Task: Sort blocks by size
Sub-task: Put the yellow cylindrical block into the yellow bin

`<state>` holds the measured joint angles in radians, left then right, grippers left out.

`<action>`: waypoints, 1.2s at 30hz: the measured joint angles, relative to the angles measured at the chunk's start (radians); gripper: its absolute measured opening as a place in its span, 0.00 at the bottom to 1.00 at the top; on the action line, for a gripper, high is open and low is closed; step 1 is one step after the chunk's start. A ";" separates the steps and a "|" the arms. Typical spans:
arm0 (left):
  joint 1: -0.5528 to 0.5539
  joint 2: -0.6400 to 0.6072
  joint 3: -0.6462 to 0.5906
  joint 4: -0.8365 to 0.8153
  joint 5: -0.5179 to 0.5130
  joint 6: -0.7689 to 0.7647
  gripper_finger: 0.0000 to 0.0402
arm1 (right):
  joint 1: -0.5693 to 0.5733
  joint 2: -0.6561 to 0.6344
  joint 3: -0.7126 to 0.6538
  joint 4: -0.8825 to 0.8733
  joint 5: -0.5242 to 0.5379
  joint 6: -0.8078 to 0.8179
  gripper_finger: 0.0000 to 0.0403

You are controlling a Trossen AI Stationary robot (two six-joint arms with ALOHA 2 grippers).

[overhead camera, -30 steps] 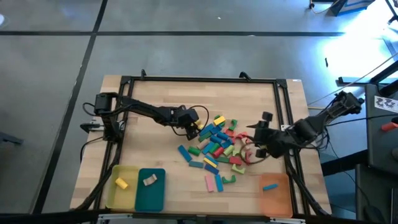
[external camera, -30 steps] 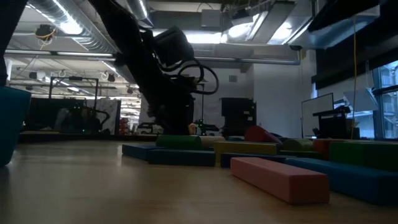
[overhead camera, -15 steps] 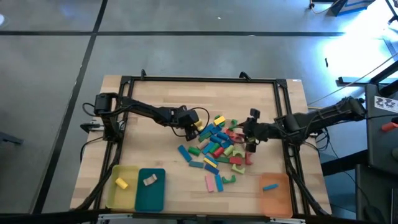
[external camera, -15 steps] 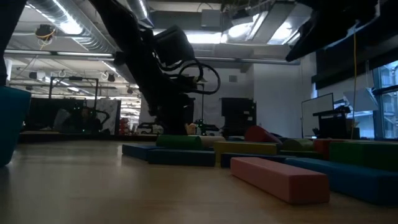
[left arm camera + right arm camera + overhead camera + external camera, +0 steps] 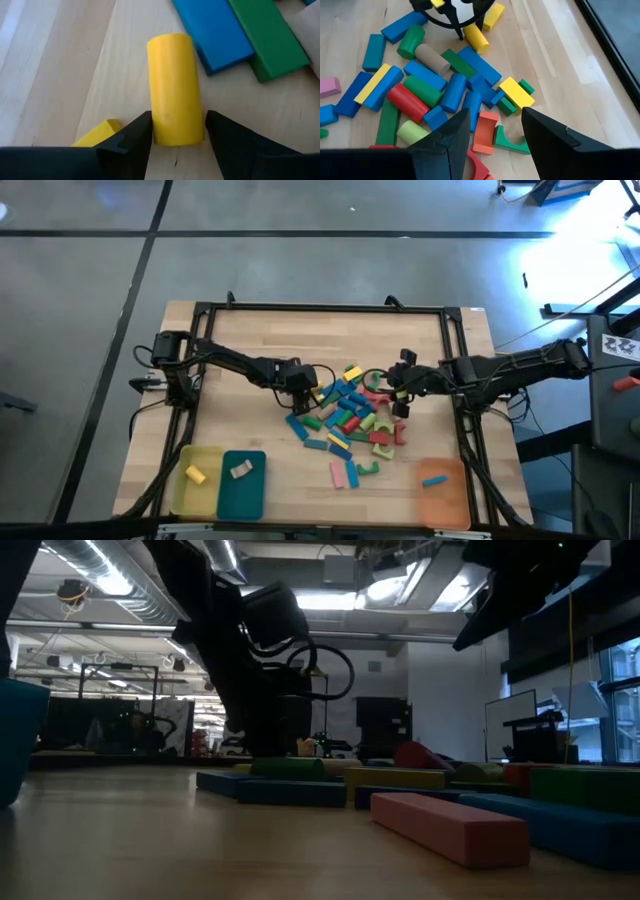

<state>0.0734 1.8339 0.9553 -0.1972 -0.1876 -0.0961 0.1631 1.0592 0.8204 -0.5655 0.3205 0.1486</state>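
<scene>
The left gripper (image 5: pixel 175 132) is low at the left edge of the pile of coloured wooden blocks (image 5: pixel 348 416) in the middle of the table, pinching a yellow wooden cylinder (image 5: pixel 174 87) between its fingers. The right gripper (image 5: pixel 492 132) hovers over the pile's right side, fingers spread apart, holding nothing.

Light wooden table (image 5: pixel 250 330) — scattered blocks (image 5: pixel 345 415) mid-surface, yellow tray (image 5: pixel 188 492), teal tray (image 5: pixel 242 490), orange tray (image 5: pixel 445 498) along one edge.
</scene>
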 joint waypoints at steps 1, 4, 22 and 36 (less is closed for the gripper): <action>0.000 0.000 0.000 0.004 -0.001 0.000 0.44 | 0.000 0.000 0.000 0.000 0.000 0.000 0.45; 0.000 0.000 -0.001 0.013 -0.003 0.003 0.41 | 0.000 0.000 0.000 0.002 0.000 0.000 0.45; 0.002 -0.125 0.038 -0.038 -0.015 -0.005 0.29 | 0.000 0.027 0.001 0.056 0.000 -0.027 0.45; -0.072 -0.533 0.050 -0.683 0.277 -0.192 0.31 | 0.000 0.227 0.000 0.291 0.022 -0.028 0.45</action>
<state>0.0014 1.3007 1.0058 -0.8797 0.0890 -0.2884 0.1627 1.2863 0.8207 -0.2743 0.3420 0.1201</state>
